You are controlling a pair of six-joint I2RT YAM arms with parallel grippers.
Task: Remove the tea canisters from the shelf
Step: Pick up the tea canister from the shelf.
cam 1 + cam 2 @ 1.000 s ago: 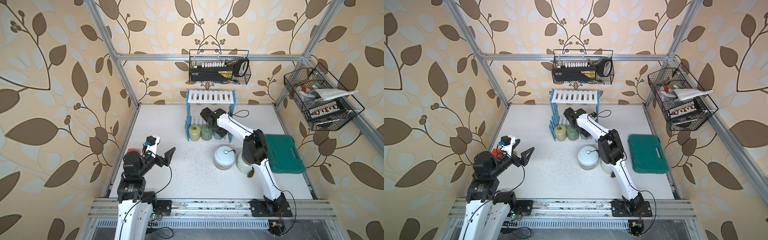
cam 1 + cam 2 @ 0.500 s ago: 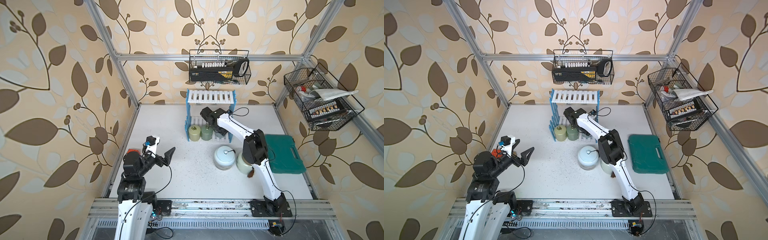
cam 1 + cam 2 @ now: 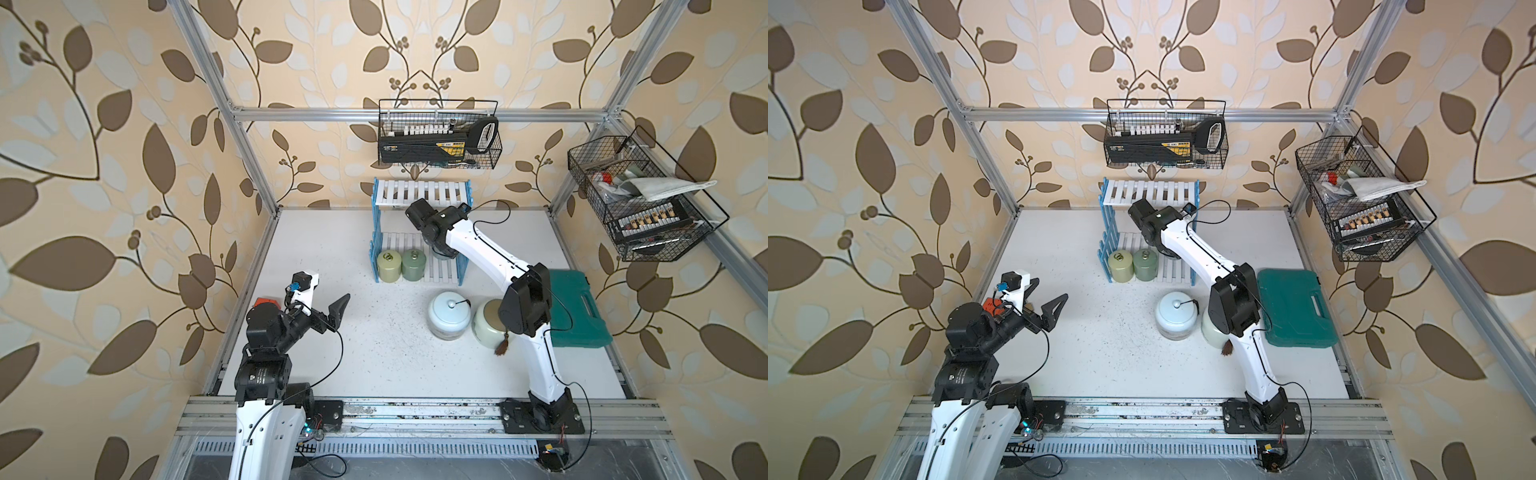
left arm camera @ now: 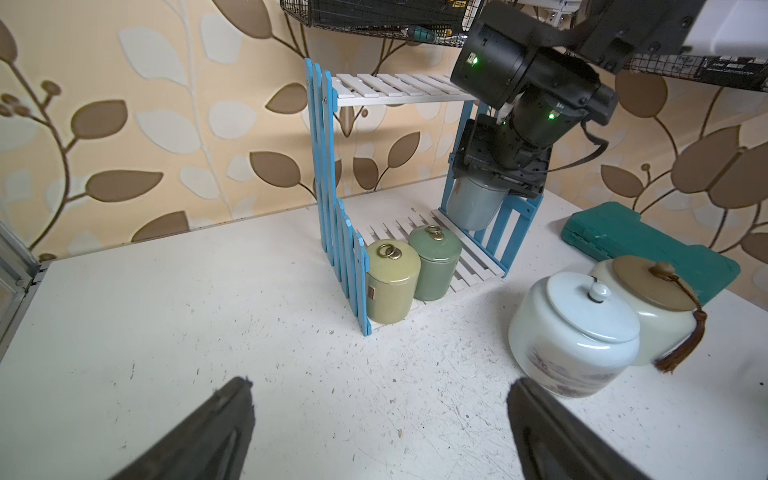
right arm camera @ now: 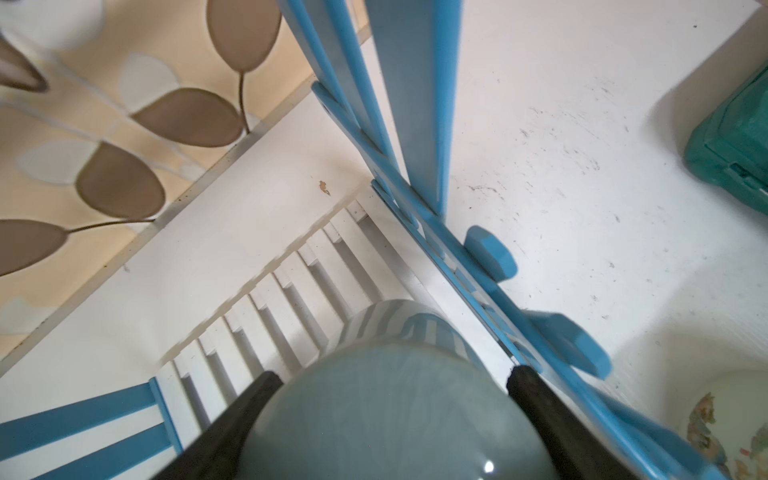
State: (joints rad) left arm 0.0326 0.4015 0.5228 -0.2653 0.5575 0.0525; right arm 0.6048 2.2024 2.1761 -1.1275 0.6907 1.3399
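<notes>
Currently right fingers (image 5: 537,405) clasp grey-blue canister (image 5: 390,419) inside shelf (image 4: 329,166), left fingers (image 4: 199,436) apart.

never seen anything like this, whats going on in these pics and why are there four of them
These are two small robot arms mounted at the front of a white table, each ending in a two-fingered gripper. Two pictures look down from a camera overhead; the two close-ups come from a camera on each arm's wrist. At the back stands a little blue-and-white shelf. The right gripper is closed around a grey-blue canister inside the shelf, seemingly lifted off the lower board. A yellow-green canister and a green canister stand on that board. A pale-blue jar and a cream jar sit on the table beside a green case. The left gripper is open, holding nothing. Wire baskets hang on the walls.
</notes>
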